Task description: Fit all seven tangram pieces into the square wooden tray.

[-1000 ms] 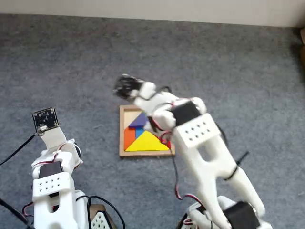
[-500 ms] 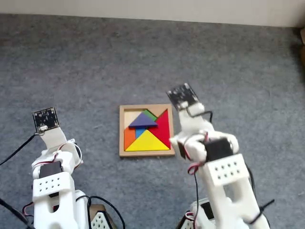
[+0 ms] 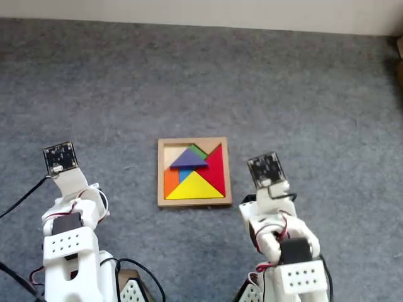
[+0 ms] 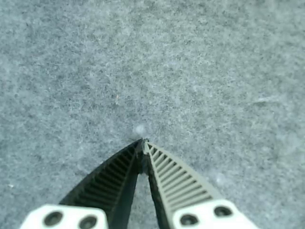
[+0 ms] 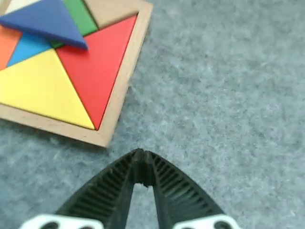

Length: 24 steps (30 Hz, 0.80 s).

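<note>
The square wooden tray (image 3: 194, 202) lies mid-carpet and holds a yellow triangle (image 3: 194, 187), a red triangle (image 3: 216, 170), an orange piece (image 3: 170, 181), a light blue piece (image 3: 183, 174) and a green piece (image 3: 198, 150). A dark blue triangle (image 3: 188, 159) lies on top, overlapping the green and light blue ones. My right gripper (image 5: 141, 153) is shut and empty, just off the tray's corner (image 5: 121, 95) beside the red triangle (image 5: 97, 67). My left gripper (image 4: 141, 143) is shut and empty over bare carpet. The left arm (image 3: 69, 207) stands left of the tray, the right arm (image 3: 277, 214) right of it.
Grey carpet (image 3: 302, 94) spreads around the tray on every side. Bare wood (image 5: 112, 8) shows in the tray's far corners. A pale wall edge (image 3: 201, 12) runs along the back.
The right arm has drawn back from over the tray's far edge to the carpet right of the tray. The dark blue triangle now shows on top. The left arm has kept still.
</note>
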Each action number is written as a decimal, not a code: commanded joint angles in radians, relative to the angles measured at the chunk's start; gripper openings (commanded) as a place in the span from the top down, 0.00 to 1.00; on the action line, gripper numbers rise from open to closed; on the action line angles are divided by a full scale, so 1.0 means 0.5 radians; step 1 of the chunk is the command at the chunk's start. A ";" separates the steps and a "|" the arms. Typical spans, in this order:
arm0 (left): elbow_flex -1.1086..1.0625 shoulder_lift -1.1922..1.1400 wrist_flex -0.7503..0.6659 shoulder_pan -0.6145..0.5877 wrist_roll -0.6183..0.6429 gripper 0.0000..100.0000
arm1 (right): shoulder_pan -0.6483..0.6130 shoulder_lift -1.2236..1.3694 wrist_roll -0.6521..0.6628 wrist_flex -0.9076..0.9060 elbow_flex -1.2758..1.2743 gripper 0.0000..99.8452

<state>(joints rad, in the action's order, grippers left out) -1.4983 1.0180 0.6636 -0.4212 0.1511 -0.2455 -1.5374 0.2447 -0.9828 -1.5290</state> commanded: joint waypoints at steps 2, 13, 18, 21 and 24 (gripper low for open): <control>0.081 0.029 -0.015 0.026 -0.025 0.99 | 0.035 -0.450 -0.025 0.051 -0.195 0.99; 0.293 0.029 0.227 0.026 -0.586 0.99 | 0.038 -0.588 -0.021 0.044 -0.483 0.99; 0.404 0.029 0.239 0.035 -0.813 0.98 | 0.038 -0.594 -0.021 -0.081 -0.526 0.99; 0.496 0.029 0.245 0.038 -0.838 0.93 | 0.038 -0.594 -0.021 -0.180 -0.526 0.99; 0.652 0.014 0.353 0.038 -0.859 0.89 | 0.038 -0.594 -0.021 -0.250 -0.526 0.99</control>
<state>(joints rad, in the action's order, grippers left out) -1.2835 1.0180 0.7971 -0.4212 -0.2601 -0.2394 -1.8167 0.2447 -1.0764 -1.6747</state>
